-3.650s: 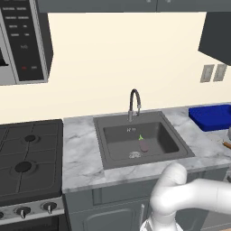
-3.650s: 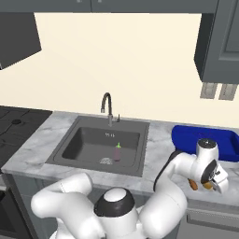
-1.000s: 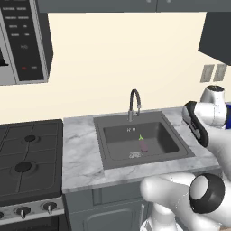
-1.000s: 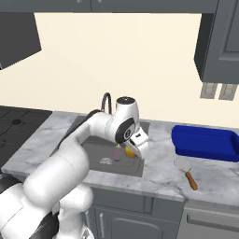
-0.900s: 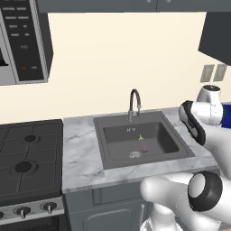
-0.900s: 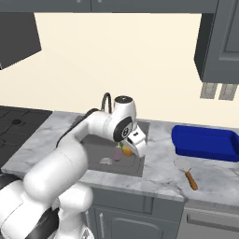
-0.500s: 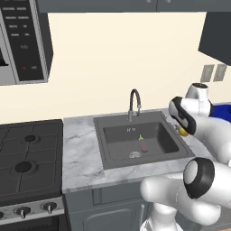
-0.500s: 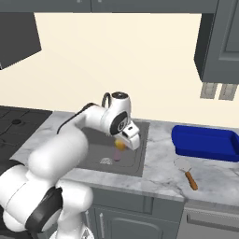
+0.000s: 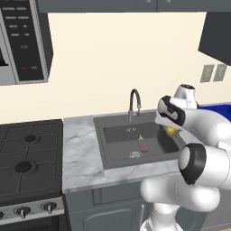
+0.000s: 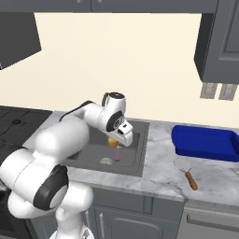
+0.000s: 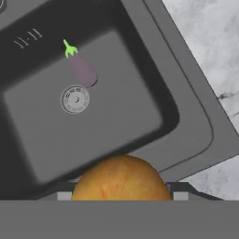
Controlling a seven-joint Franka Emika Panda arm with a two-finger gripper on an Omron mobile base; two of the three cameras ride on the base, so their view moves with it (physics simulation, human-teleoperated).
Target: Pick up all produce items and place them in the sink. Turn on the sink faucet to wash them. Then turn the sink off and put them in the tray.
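Gripper (image 10: 113,141) is up over the right side of the sink (image 9: 118,154), closed on the yellow fruit (image 11: 120,177), which bulges large at the bottom of the hand view with a finger (image 11: 184,190) peeking out either side. Eggplant (image 11: 82,70) is down in the basin, lying just beside the round drain (image 11: 74,99), green stem pointing away from it. Faucet (image 9: 134,103) arches at the back rim, clear of the arm. Blue tray (image 10: 208,142) sits well off to the right on the marble counter (image 10: 158,158), a spatula-like tool (image 10: 186,171) in front of it. Stove burners (image 9: 23,166) sit left. From the left base view the arm's white links cover most of the tray; the fingertips themselves are hard to make out.
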